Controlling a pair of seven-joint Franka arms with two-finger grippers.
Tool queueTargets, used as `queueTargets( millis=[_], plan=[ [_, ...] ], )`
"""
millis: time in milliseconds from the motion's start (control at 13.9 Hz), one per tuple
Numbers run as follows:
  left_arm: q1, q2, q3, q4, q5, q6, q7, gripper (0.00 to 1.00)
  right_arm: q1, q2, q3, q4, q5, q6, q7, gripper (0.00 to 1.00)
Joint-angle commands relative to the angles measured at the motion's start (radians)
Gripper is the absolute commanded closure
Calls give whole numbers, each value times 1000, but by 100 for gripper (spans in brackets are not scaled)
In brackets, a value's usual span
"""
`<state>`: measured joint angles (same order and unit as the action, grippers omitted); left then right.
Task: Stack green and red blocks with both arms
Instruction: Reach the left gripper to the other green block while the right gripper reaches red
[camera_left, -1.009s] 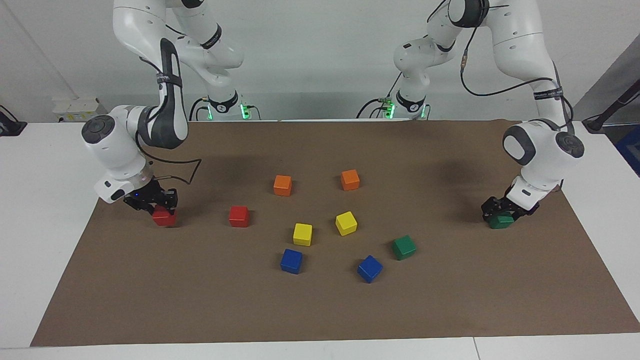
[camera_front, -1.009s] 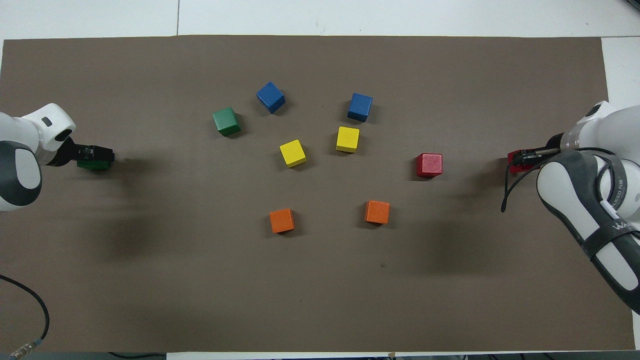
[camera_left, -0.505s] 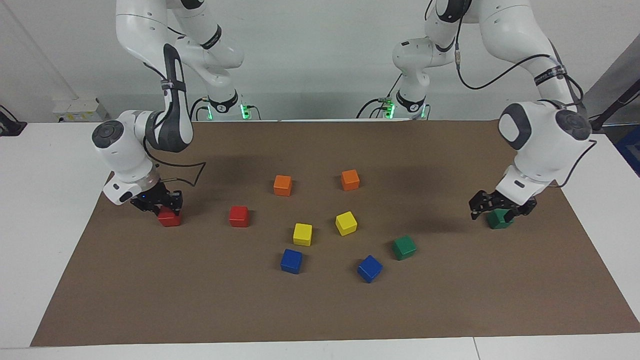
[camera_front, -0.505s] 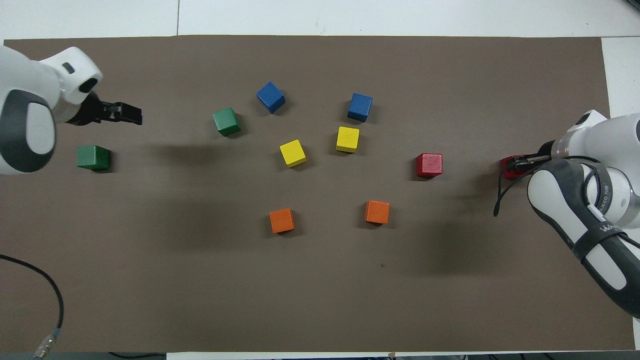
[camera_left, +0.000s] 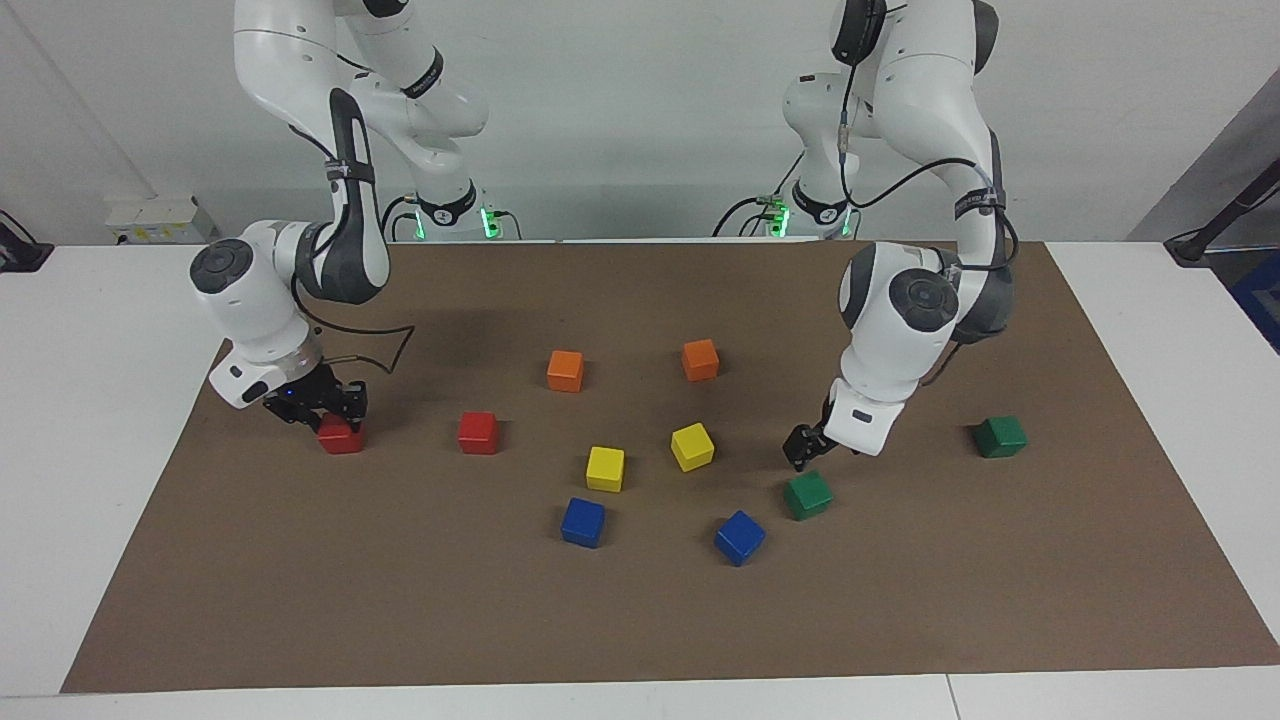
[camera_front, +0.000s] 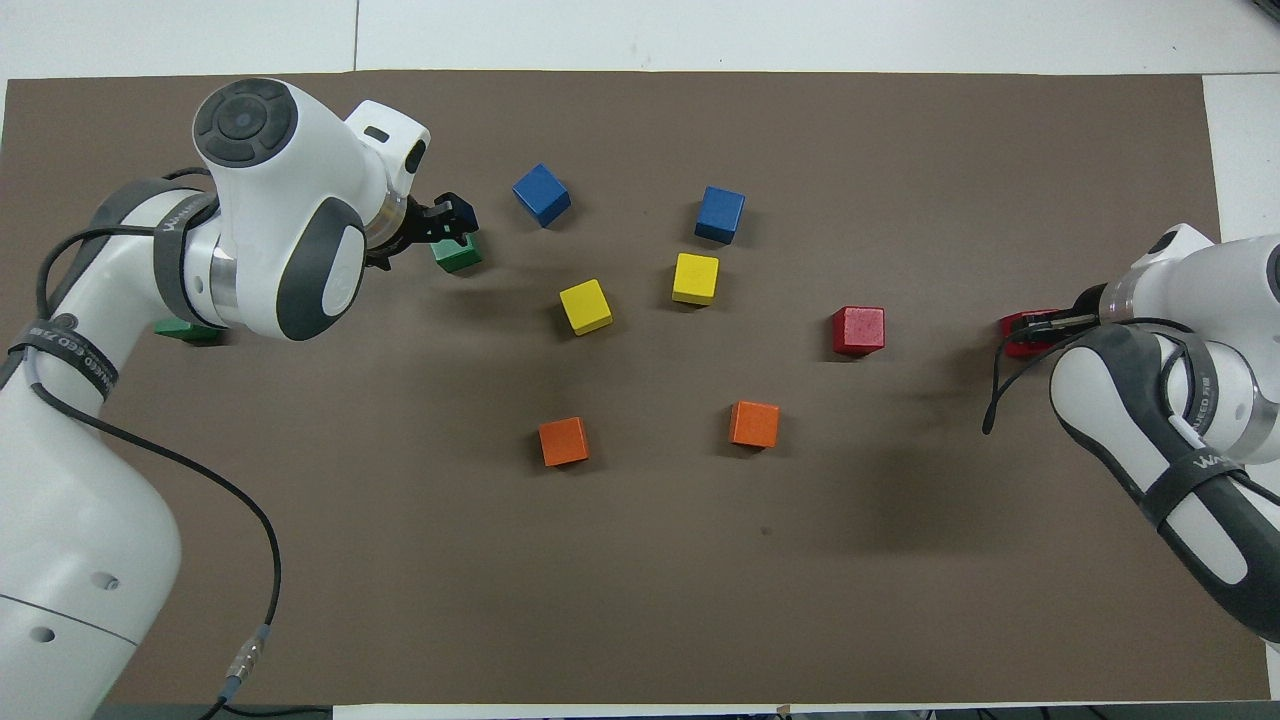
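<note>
My right gripper (camera_left: 337, 418) (camera_front: 1036, 325) is shut on a red block (camera_left: 341, 438) (camera_front: 1018, 335) low over the mat at the right arm's end. A second red block (camera_left: 478, 432) (camera_front: 858, 330) sits beside it, toward the middle. My left gripper (camera_left: 803, 452) (camera_front: 450, 218) hangs open and empty just above a green block (camera_left: 808, 495) (camera_front: 458, 256), not touching it. The other green block (camera_left: 1001, 436) (camera_front: 185, 329) lies alone at the left arm's end, half covered by the left arm in the overhead view.
Two orange cubes (camera_left: 565, 370) (camera_left: 700, 359) lie nearer the robots. Two yellow cubes (camera_left: 605, 468) (camera_left: 692, 446) sit mid-mat, and two blue cubes (camera_left: 583, 522) (camera_left: 739, 537) lie farther out. All rest on a brown mat (camera_left: 900, 620).
My left gripper left the green block at the left arm's end, lifted and swung toward the middle, over the other green block. My right gripper stayed nearly in place with its red block.
</note>
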<state>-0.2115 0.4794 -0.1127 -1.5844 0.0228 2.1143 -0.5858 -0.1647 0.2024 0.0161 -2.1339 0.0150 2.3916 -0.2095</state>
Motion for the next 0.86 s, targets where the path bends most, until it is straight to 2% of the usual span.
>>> queueTargets(
  millis=[0, 288, 432, 649, 793],
  plan=[
    [-20, 38, 18, 35, 34, 44, -81, 0, -9, -11, 8, -17, 2, 2, -19, 0],
    [-20, 71, 18, 41, 29, 84, -163, 0, 7, -67, 13, 130, 8, -276, -14, 0],
    [-17, 82, 18, 40, 29, 113, -183, 0, 46, -84, 19, 187, 10, -348, 39, 0],
    [-20, 105, 19, 41, 39, 142, -197, 0, 196, -92, 21, 207, 11, -371, 322, 0],
    [-25, 152, 19, 72, 58, 166, -209, 0, 249, -83, 21, 194, 11, -306, 416, 0]
  ],
)
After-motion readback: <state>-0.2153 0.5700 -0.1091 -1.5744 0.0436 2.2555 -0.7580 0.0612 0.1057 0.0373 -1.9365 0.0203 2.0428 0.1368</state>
